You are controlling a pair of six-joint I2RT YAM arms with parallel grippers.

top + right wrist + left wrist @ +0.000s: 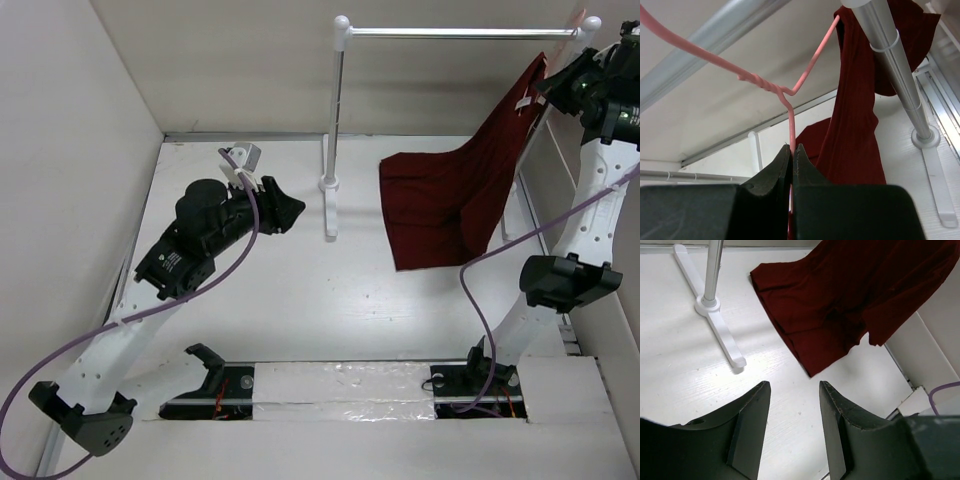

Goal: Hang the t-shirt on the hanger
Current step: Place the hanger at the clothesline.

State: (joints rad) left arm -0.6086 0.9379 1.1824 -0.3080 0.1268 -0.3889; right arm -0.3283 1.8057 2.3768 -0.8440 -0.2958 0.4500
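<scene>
The right arm's fingers [774, 172] are pinching one shoulder of the thin pale pink wire hanger [765, 82], holding it up by the silver bar of the white-posted rack [450, 33]. The dark red cloth t-shirt [450, 200] is draping from one hanger end, its lower part lying on the white counter [300, 300]. The left arm's fingers [751, 415] are hovering spread apart, gripping nothing.
</scene>
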